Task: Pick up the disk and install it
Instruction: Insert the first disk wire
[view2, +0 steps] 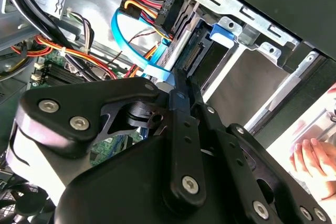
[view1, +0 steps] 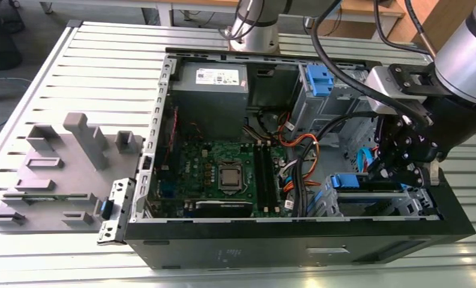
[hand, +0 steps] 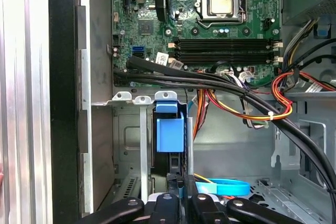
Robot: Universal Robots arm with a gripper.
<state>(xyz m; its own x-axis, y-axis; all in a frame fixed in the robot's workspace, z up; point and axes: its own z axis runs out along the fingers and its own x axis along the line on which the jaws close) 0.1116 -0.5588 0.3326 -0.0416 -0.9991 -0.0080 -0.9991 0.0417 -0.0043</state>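
Down at the drive bay (view1: 418, 201) in the corner of the open computer case (view1: 302, 240), toward the exterior view's right, the claw (view1: 398, 180) hangs just over the cage. The disk (view2: 191, 59) sits edge-on in that bay, connector end facing the claw, a blue rail (view2: 223, 30) at its side. It looks mostly seated already, judging by how little stands clear. In the second wrist view the claw (view2: 182, 85) has its fingers drawn close together with a thin slit between. Whether they nip the disk's edge can't be told. Handling guess: rigid metal slab, fairly heavy for its size, smooth sides so slippery, and shock-sensitive. Best taken across the flat faces or the plastic rails, keeping off the connector. Cables (hand: 247, 98) run close by, and the blue data cable (view2: 123, 40) is near the fingers. A person's hand (view2: 310, 161) rests outside the case, over the slatted worktop (view1: 77, 72).
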